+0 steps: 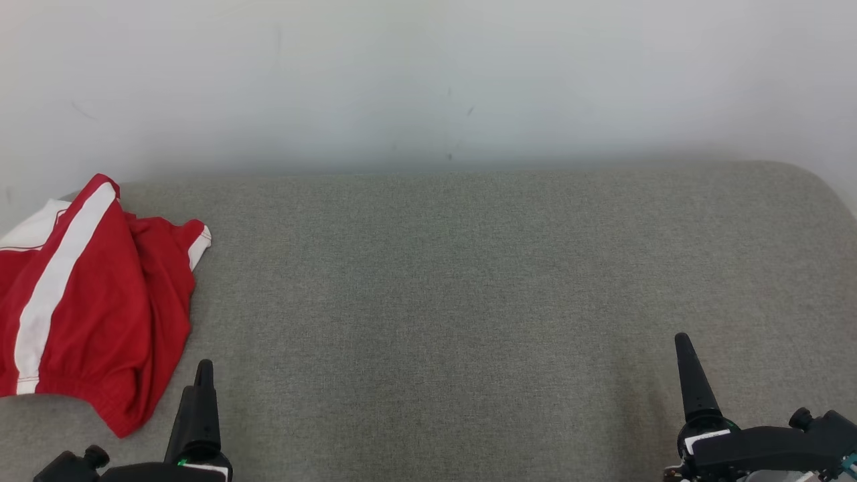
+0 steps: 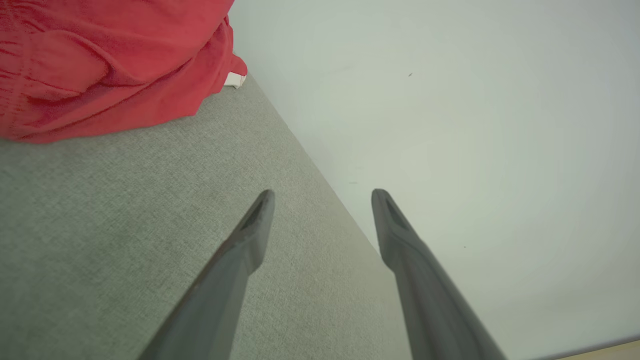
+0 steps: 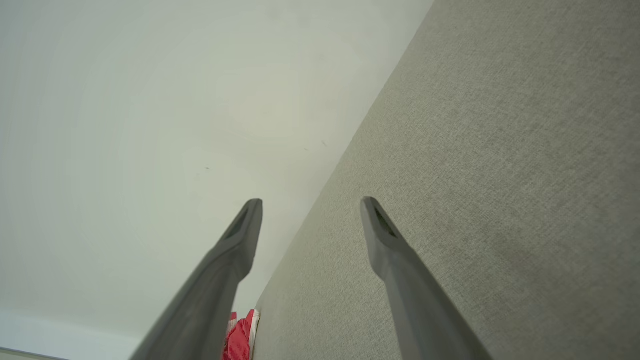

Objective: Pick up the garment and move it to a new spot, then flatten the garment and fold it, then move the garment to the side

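Left gripper (image 2: pixel 322 195): jaws spread wide, nothing between them; in its wrist view the two dark fingers (image 2: pixel 240 255) point over the grey woven cushion (image 2: pixel 125 225) toward its far edge, where it meets the pale wall (image 2: pixel 475 125)

Right gripper (image 3: pixel 311 201): jaws also spread wide and empty; one finger shows against the wall, the other against the cushion fabric, neither touching anything I can see

Head view: one left finger stands up at the lower left, one right finger at the lower right, well apart from each other, with a broad stretch of bare grey cushion between them

Garment (image 1: pixel 100 301): red with a broad white stripe (image 1: pixel 53 281) down it, lying loose and rumpled on the cushion's far left end, against the wall side and cut off by the picture's left edge; not flat, folds and bunched cloth visible, gathered hem toward the robot, white-trimmed cuff (image 1: pixel 199 246) poking out on its right

Left gripper is near the garment's lower right corner, just beside it, with a strip of cushion showing between; no contact. Left wrist view has the red cloth at upper left, clear of both fingers

Right gripper is well apart from the garment; its wrist view catches just a small red-and-white scrap at the bottom edge beside one finger

Wall is plain, a few small dark marks
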`<state>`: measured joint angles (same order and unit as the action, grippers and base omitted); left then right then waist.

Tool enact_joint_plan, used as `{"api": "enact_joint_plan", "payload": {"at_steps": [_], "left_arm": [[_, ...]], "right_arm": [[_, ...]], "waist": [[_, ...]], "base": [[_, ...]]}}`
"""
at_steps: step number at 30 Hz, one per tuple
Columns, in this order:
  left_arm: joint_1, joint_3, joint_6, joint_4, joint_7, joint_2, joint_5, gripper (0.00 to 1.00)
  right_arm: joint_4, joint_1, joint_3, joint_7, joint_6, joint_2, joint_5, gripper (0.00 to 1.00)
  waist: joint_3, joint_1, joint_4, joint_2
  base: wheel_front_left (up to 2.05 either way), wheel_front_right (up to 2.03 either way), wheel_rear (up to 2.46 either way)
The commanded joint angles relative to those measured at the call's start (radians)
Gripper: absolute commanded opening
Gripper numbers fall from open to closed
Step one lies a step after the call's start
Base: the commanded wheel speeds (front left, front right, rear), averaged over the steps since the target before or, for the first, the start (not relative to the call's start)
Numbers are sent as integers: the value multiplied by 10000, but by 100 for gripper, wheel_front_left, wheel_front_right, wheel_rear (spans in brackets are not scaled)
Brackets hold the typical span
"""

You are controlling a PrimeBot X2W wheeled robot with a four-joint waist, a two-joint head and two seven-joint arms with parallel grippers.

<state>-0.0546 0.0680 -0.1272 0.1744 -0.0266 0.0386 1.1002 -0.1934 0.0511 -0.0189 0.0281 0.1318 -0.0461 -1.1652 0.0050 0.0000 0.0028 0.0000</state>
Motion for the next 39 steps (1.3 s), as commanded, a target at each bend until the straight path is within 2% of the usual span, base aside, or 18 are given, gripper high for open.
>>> {"api": "enact_joint_plan", "payload": {"at_steps": [1, 8, 19, 28, 39], "left_arm": [[28, -39, 5, -228, -111, 57, -553, 100], [119, -141, 95, -370, -362, 119, -2292, 100], [254, -434, 376, -498, -727, 368, -4243, 100], [333, -721, 659, -513, -994, 608, -5414, 100], [435, -960, 893, -538, -1269, 760, -6395, 100]], "right_arm": [[223, 54, 79, 110, -6, -34, 447, 100], [381, 32, 313, 359, -7, -46, 1794, 100], [461, -51, 483, 722, -8, -55, 3799, 100], [468, -112, 611, 993, -10, -50, 5294, 100], [498, -175, 739, 1254, -12, -47, 6534, 100]], "waist": [[1, 0, 4, 0], [2, 0, 26, 0], [-39, 0, 49, 0], [-73, 0, 25, 0], [-83, 0, 12, 0]], "base": [[0, 0, 0], [0, 0, 0], [0, 0, 0], [0, 0, 0], [0, 0, 0]]}}
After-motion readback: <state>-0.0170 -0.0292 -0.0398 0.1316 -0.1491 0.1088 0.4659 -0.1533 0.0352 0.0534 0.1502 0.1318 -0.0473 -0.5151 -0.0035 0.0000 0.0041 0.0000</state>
